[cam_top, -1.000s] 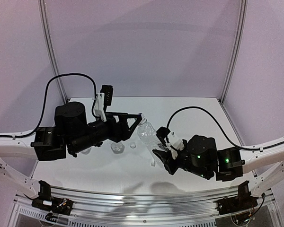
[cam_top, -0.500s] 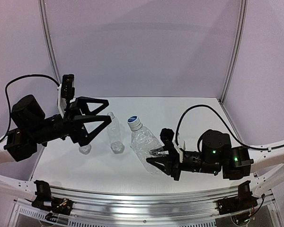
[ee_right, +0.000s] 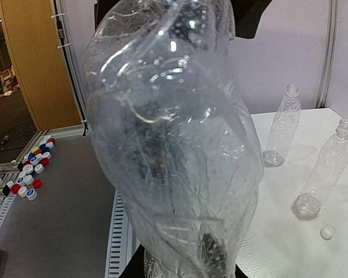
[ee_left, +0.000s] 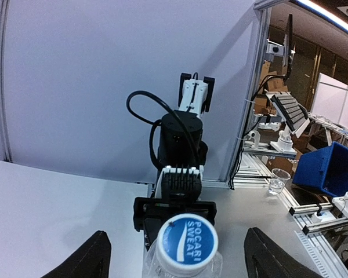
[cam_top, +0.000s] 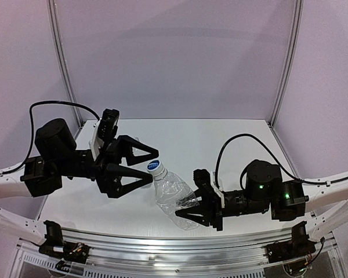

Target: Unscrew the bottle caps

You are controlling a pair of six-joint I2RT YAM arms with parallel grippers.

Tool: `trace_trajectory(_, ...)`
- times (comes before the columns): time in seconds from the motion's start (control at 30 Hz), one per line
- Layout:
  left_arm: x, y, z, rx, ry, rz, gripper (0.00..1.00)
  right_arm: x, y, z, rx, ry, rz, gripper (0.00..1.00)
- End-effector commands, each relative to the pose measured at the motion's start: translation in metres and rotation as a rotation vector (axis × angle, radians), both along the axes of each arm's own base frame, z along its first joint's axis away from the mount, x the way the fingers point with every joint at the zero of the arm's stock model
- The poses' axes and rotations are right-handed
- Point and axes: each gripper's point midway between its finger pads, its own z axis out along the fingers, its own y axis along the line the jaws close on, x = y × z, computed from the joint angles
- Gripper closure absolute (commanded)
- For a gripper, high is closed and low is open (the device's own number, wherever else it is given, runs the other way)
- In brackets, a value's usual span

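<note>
Clenching the bottle in the right gripper, straddling the cap with the left gripper spread wide, not touching.

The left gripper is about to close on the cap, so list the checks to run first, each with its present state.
1. Right gripper shut on the bottle: ok.
2. Cap on the neck: ok.
3. Left gripper open: ok.
4. Cap centred between its fingers: ok, in the left wrist view.
5. Fingers level with the cap: cannot tell.
</note>
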Motion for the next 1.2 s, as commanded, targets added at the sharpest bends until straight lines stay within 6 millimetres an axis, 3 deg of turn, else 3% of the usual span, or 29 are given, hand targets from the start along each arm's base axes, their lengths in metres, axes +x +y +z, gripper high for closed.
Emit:
trace_trajectory(0.0, -0.011, -0.006, 0.009, -0.009, -0.056, -0.05, 0.27, -0.003, 0.005, 0.001, -0.004, 0.016, 0.026, 0.74)
trace_trajectory(0.07, -0.01, -0.009, 0.007, 0.0, -0.058, -0.044, 0.37, -0.003, 0.006, 0.0, -0.007, 0.017, 0.026, 0.74)
trace_trajectory(0.23, -0.004, -0.015, 0.003, 0.019, -0.051, -0.011, 0.74, -0.002, 0.007, -0.001, -0.013, 0.017, 0.025, 0.74)
trace_trajectory(0.4, 0.009, -0.024, -0.002, 0.05, -0.025, 0.054, 0.84, 0.003, 0.004, 0.002, -0.006, 0.013, -0.01, 0.74)
trace_trajectory(0.5, 0.028, -0.029, -0.002, 0.073, 0.025, 0.154, 0.88, 0.021, 0.0, 0.001, -0.013, 0.001, -0.113, 0.74)
trace_trajectory(0.7, 0.099, -0.023, -0.027, 0.12, 0.264, 0.608, 0.89, 0.1, -0.029, -0.014, -0.09, -0.038, -0.616, 0.75)
trace_trajectory(0.77, 0.113, -0.025, -0.037, 0.13, 0.313, 0.694, 0.89, 0.117, -0.037, -0.023, -0.132, -0.053, -0.737, 0.75)
trace_trajectory(1.0, 0.126, -0.036, -0.055, 0.176, 0.356, 0.758, 0.87, 0.12, -0.038, -0.023, -0.143, -0.044, -0.764, 0.75)
trace_trajectory(1.13, 0.12, -0.034, -0.047, 0.148, 0.344, 0.725, 0.69, 0.116, -0.036, -0.021, -0.132, -0.039, -0.734, 0.75)
trace_trajectory(1.17, 0.118, -0.034, -0.044, 0.141, 0.333, 0.706, 0.58, 0.115, -0.035, -0.021, -0.132, -0.038, -0.724, 0.75)
